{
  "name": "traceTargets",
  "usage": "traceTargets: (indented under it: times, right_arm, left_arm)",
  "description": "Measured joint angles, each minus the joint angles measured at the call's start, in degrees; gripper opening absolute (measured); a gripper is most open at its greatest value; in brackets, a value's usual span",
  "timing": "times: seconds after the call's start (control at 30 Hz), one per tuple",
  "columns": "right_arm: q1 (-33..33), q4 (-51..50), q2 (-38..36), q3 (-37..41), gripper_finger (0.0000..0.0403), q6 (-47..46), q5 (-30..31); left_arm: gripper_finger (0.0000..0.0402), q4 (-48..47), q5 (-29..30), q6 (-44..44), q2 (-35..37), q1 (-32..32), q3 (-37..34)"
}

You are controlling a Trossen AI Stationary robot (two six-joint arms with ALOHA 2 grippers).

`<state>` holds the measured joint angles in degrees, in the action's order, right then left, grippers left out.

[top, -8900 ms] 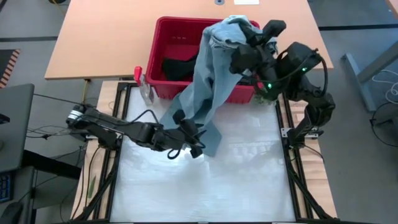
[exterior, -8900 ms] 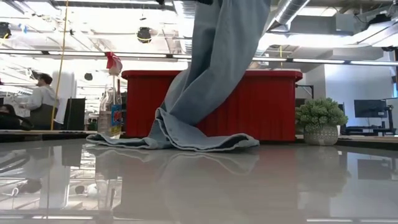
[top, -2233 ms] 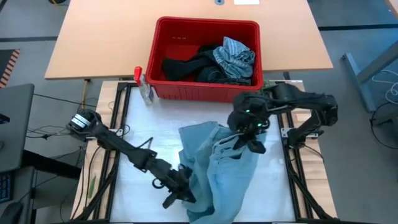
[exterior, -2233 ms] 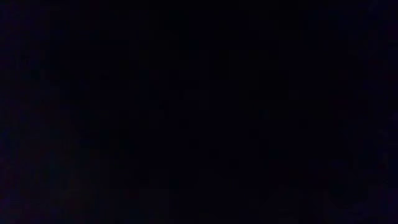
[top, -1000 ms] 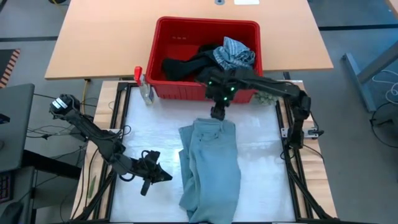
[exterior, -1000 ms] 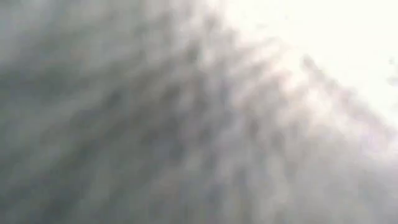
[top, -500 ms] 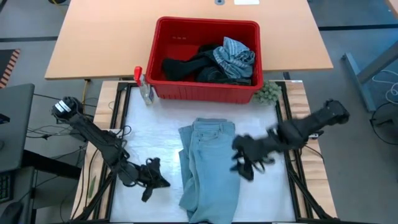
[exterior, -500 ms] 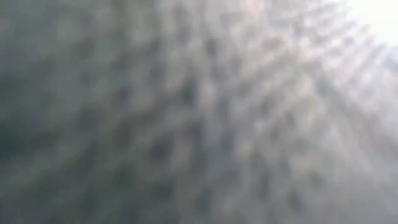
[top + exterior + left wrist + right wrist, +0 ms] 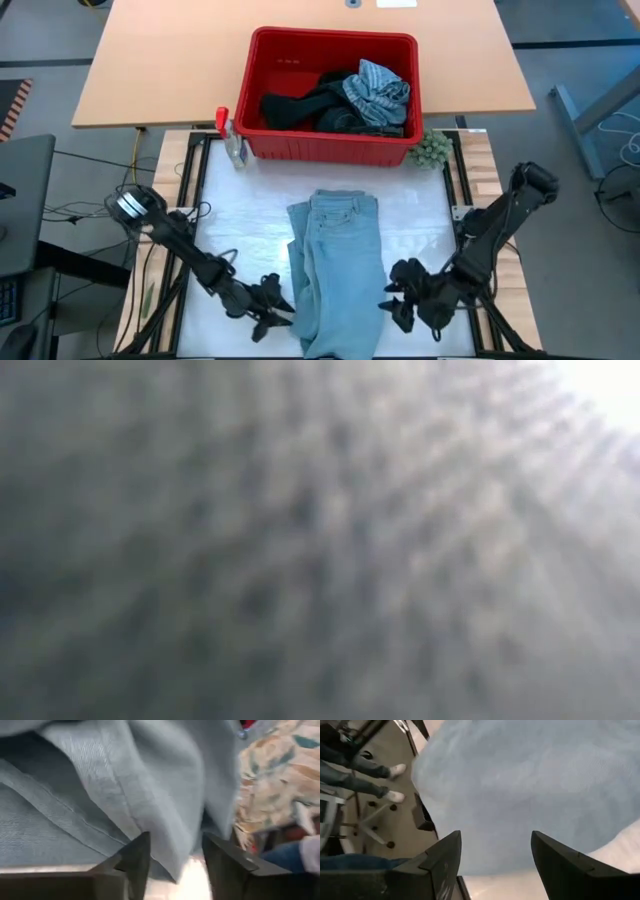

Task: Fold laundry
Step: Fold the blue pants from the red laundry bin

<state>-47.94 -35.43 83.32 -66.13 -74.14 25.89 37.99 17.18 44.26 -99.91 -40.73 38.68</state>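
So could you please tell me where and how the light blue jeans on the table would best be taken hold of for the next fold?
Probably at the leg hems of the jeans, at the table's front edge. They lie flat, legs doubled lengthwise, waistband toward the red basket. The left tool and right tool, both open, flank that end, so each could come in level from its own side.

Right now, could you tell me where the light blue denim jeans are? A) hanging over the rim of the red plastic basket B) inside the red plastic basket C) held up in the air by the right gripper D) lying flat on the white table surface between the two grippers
D: the light blue denim jeans lie lengthwise on the table, with the left gripper and right gripper low at either side of them, well clear of the red plastic basket.
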Motion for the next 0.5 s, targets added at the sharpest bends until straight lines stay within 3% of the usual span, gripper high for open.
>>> traceTargets:
  times: [0.17, 0.3, 0.4, 0.5]
  right_arm:
    - [-5.22, -0.30, 3.17, 0.02, 0.0264, -3.16, 1.58]
    - [-8.69, 1.17, 6.17, 0.02, 0.0264, -7.22, 2.73]
    - [-10.13, 5.12, 9.01, 0.02, 0.0264, -7.78, 3.10]
    - [-9.75, 12.51, 12.96, 0.02, 0.0264, -1.88, 4.33]
  left_arm:
    - [0.0224, -0.11, 0.39, 1.70, -6.28, 0.95, 5.29]
    - [0.0234, -1.95, -0.81, 5.85, -8.21, 1.86, 7.90]
    - [0.0214, -4.51, -1.79, 7.67, -8.14, 2.05, 9.47]
    - [0.0153, -9.03, -1.22, 9.25, -8.14, 2.03, 10.90]
